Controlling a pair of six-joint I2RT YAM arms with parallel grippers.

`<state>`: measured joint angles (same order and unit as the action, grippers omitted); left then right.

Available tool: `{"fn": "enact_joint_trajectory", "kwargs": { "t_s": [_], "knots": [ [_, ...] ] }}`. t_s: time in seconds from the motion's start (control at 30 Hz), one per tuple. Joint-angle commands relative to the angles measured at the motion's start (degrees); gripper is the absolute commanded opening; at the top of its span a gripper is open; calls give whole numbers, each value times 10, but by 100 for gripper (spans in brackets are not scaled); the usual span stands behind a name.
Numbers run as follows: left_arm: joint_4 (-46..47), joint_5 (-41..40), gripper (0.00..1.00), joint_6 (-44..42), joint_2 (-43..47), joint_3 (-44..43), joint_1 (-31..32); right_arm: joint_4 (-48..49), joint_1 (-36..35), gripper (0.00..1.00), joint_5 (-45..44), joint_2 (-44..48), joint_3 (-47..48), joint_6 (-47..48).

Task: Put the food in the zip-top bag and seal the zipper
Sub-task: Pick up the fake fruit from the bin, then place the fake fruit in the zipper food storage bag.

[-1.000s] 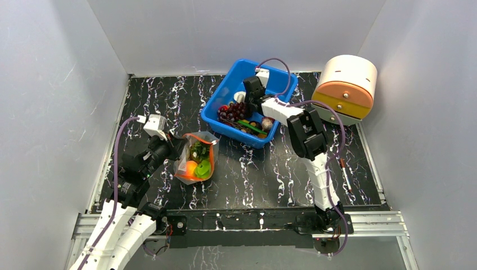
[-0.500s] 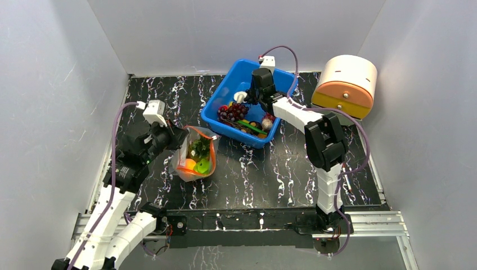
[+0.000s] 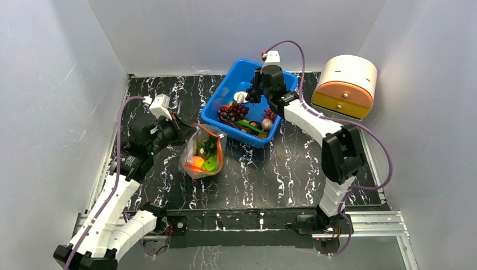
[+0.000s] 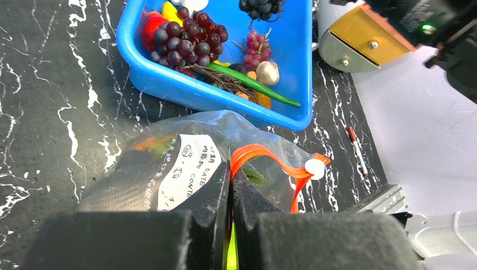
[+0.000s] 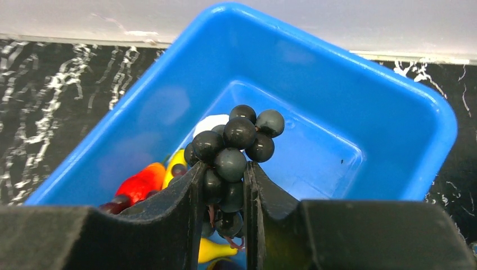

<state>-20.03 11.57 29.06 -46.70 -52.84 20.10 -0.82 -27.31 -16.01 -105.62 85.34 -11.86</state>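
The clear bag (image 3: 203, 160) stands on the dark marbled surface (image 3: 264, 174) at about 8 o'clock from its middle. Its mouth faces up and gapes open, and an orange piece (image 3: 196, 163) and a green piece (image 3: 210, 165) of toy food show inside it. The left hand (image 4: 230, 175) reaches in from the 9 o'clock side and is pinched tight on the bag's near rim. In the left wrist view its two fingers (image 4: 214, 194) meet with no gap, clamping the plastic where the orange-red zipper strip (image 4: 264, 152) starts. From there the strip loops away to a small white slider (image 4: 314, 167), and the zipper is unsealed. The blue bin (image 3: 220, 97) sits at 12 o'clock, just beyond the bag and apart from it. It holds a red-purple grape cluster (image 4: 185, 36), a long green pod (image 4: 253, 87), a red piece (image 5: 140, 183) and other small toys. The right hand (image 5: 225, 169) hangs over the bin's far end with its fingers drawn narrow on either side of a dark grape bunch (image 5: 239, 135), gripping the lower berries while the top ones stick out above the fingertips. A round cream and orange box (image 3: 344, 84) stands at 2 o'clock, and a pen (image 4: 356, 149) lies on the surface at 4 o'clock.
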Motion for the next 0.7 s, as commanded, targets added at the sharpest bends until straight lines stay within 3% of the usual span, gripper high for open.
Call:
{"fn": "enact_joint_trajectory", "kwargs": {
  "t_s": [0.0,0.67],
  "knots": [
    [39,30,0,35,-7,-22,2,4,2,18,51,99,-14,4],
    [-14,-22,0,32,-57,-59,2,-30,-56,18,240,396,-184,-40]
  ]
}}
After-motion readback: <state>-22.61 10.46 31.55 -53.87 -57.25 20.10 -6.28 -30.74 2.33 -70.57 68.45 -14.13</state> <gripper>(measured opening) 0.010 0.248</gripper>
